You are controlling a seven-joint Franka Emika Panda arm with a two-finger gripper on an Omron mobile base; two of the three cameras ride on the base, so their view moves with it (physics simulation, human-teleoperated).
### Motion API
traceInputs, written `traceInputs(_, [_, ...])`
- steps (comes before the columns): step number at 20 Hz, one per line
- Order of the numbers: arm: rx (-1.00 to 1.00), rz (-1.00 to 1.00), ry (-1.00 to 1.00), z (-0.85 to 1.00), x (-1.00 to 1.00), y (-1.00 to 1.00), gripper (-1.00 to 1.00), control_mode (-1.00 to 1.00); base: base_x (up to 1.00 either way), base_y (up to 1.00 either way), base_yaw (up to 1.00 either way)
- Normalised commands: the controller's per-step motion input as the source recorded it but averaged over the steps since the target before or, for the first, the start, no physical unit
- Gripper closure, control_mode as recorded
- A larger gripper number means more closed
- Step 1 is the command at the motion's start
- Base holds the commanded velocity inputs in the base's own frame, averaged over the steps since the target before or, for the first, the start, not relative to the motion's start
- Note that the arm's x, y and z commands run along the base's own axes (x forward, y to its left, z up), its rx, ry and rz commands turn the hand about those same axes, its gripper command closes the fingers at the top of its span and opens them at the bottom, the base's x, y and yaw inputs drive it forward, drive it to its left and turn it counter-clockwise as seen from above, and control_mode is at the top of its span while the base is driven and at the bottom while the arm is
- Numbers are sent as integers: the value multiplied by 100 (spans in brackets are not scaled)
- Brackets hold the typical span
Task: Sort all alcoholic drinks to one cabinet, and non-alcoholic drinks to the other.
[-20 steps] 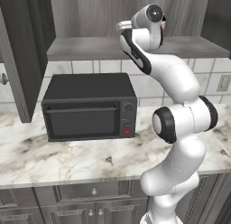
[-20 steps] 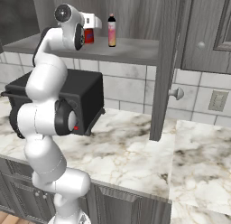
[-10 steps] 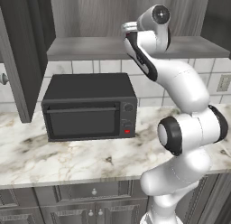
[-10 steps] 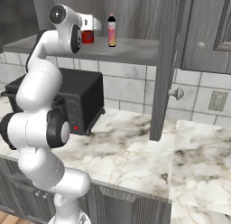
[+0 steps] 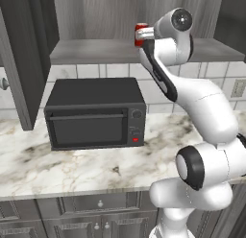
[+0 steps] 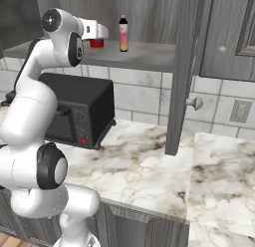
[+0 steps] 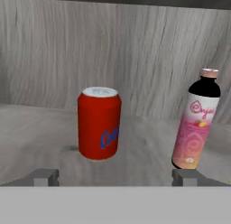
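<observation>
The jaws stand spread wide and hold nothing; the gripper (image 7: 115, 177) is pointed into the open wall cabinet (image 6: 149, 54), and its two finger tips (image 7: 44, 176) are low at both sides of the hand view. On the grey shelf floor, in front of them, the red soda can (image 7: 99, 123) stands upright with its silver top up, and it touches neither tip. To the right of the can in this view, a little apart from it, the small pink bottle (image 7: 197, 126) with the light pink cap also stands upright, near the wood-grain back wall of the cabinet. In the right base view the can (image 6: 96, 42) is partly hidden behind the white hand, and the bottle (image 6: 123, 34) stands free beside it on the shelf. In the left base view a small part of the can (image 5: 141, 32) shows at the left of the hand. The cabinet door (image 6: 180, 76) with the round knob hangs open. Under the shelf a black microwave (image 5: 95, 113) sits on the marble desk (image 5: 72, 167), against the white tile wall (image 6: 144, 99).
</observation>
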Motion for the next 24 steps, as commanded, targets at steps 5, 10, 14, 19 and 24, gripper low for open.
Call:
traceInputs(5, [0,-1,0,0,-71,-3,-100,-100,0,0,0])
traceInputs(10, [0,-1,0,0,-67,-3,-100,-100,0,0,0])
traceInputs(14, [0,0,0,0,-63,-3,-100,-100,0,0,0])
traceInputs(19, [0,0,0,1,-67,-4,-100,-100,0,0,0])
traceInputs(24, [1,0,0,4,-68,-5,-100,-100,0,0,0])
